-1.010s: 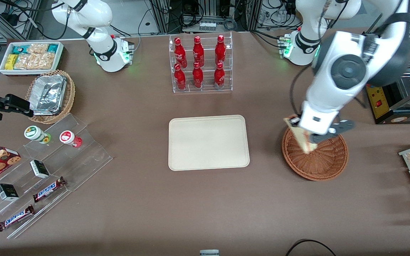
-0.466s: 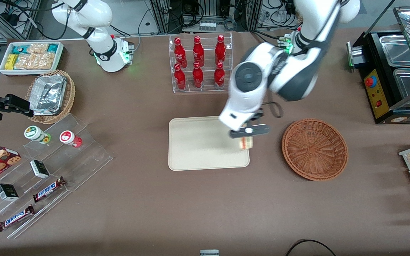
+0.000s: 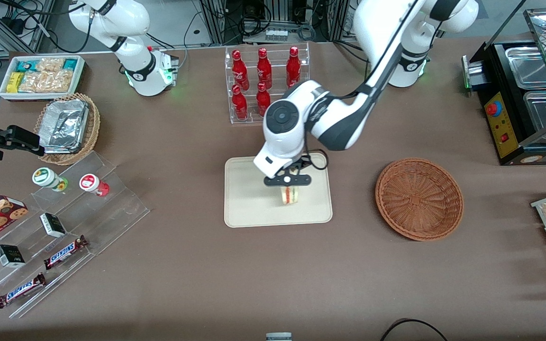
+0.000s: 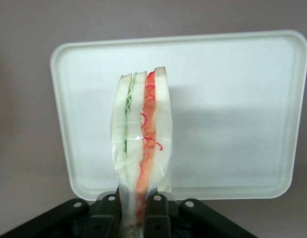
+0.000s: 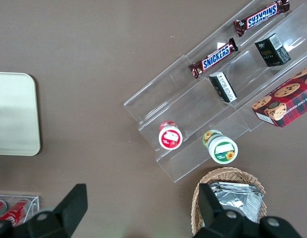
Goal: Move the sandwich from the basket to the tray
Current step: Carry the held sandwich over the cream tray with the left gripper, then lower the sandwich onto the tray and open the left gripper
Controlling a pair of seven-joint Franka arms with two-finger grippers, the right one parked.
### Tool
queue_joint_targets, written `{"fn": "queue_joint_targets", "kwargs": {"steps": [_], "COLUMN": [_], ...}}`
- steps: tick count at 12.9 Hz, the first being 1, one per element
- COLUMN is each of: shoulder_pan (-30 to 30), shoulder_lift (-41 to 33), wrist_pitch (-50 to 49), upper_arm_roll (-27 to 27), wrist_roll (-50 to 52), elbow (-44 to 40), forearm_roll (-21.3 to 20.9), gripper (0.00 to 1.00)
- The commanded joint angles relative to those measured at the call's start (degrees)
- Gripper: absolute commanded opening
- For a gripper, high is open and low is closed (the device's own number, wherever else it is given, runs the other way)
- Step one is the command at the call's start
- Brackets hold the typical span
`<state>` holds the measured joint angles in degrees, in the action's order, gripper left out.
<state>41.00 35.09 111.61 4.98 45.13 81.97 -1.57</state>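
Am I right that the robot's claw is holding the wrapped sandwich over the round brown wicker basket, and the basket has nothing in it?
Not quite. The gripper holds the sandwich over the tray, not the basket; the front view shows this, and the left wrist view shows the tray under the sandwich. The rest stands: the sandwich is wrapped and the basket holds nothing.

It looked like a robot lab set up as a snack shop: cables (image 3: 273,19), soda bottles (image 3: 264,83), candy bars (image 3: 64,252).
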Motion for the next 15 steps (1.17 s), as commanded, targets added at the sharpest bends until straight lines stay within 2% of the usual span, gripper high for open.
{"fn": "queue_joint_targets", "kwargs": {"steps": [1, 11, 12, 13, 14, 15], "shoulder_pan": [2.15, 4.44, 4.44, 4.53, 4.62, 4.62], "shoulder_lift": [3.66, 8.59, 8.68, 8.77, 9.12, 9.03], "wrist_pitch": [1.06, 6.34, 6.34, 6.34, 6.34, 6.34], "upper_arm_roll": [-0.77, -0.68, -0.68, -0.68, -0.68, -0.76], "wrist_roll": [0.83, 2.06, 2.24, 3.02, 3.55, 3.56], "elbow": [-2.17, -1.91, -1.91, -1.91, -1.99, -1.99], "forearm_roll": [-1.76, -2.47, -2.47, -2.47, -2.56, -2.56], "gripper": [0.00, 0.02, 0.22, 0.48, 0.81, 0.99]}}
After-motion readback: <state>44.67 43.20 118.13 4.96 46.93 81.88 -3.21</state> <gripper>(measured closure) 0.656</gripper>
